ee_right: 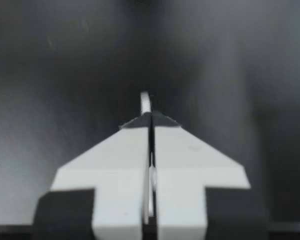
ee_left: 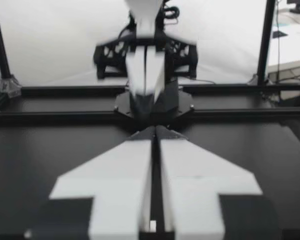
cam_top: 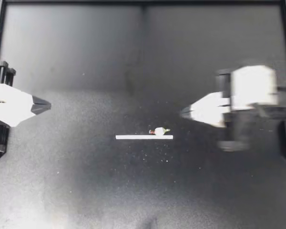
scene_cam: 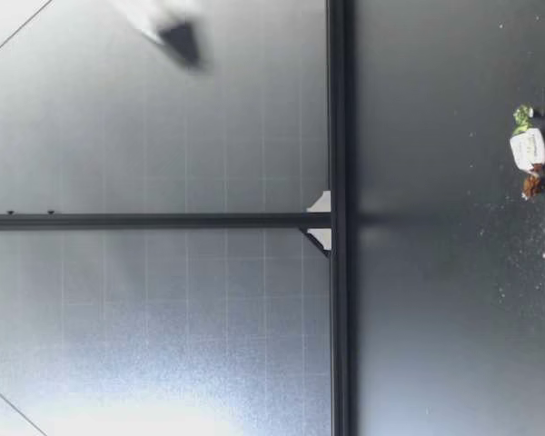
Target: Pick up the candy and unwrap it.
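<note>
Candy [cam_top: 158, 130] is seen lying on the bench [cam_top: 86, 181], just beside a white strip [cam_top: 144, 137]. Left pincer [cam_top: 47, 105] and right pincer [cam_top: 183, 113] are both closed tight, nothing held. The candy is nearer the right pincer.

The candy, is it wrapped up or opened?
Wrapped. The candy lies on the table beside the white strip, with a twisted wrapper end on each side, one green, one reddish.

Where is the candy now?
Top view: the candy lies on the table near its middle, beside the right end of the white strip, closer to my right claw than my left claw; neither holds it.
</note>
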`<action>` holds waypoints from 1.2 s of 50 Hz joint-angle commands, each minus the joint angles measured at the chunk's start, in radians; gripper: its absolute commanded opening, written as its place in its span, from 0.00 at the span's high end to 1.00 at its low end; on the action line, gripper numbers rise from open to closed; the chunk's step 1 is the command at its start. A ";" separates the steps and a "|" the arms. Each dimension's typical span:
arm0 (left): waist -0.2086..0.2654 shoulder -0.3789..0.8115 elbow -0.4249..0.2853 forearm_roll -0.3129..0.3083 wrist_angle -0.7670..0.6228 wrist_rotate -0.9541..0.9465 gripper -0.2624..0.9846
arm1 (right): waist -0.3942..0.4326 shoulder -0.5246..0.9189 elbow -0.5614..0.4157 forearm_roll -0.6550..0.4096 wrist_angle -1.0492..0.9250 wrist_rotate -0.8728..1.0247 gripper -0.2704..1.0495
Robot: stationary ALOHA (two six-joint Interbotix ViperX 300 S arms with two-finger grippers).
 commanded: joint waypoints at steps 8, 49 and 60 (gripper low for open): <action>-0.002 0.009 -0.011 0.000 -0.009 0.002 0.88 | -0.028 0.204 -0.135 -0.020 0.167 -0.003 0.69; -0.002 0.014 0.003 0.000 -0.009 0.005 0.88 | -0.028 0.457 -0.201 -0.020 0.215 -0.003 0.49; -0.002 0.014 0.005 0.002 -0.009 0.005 0.88 | -0.021 0.488 -0.212 -0.020 0.215 -0.002 0.49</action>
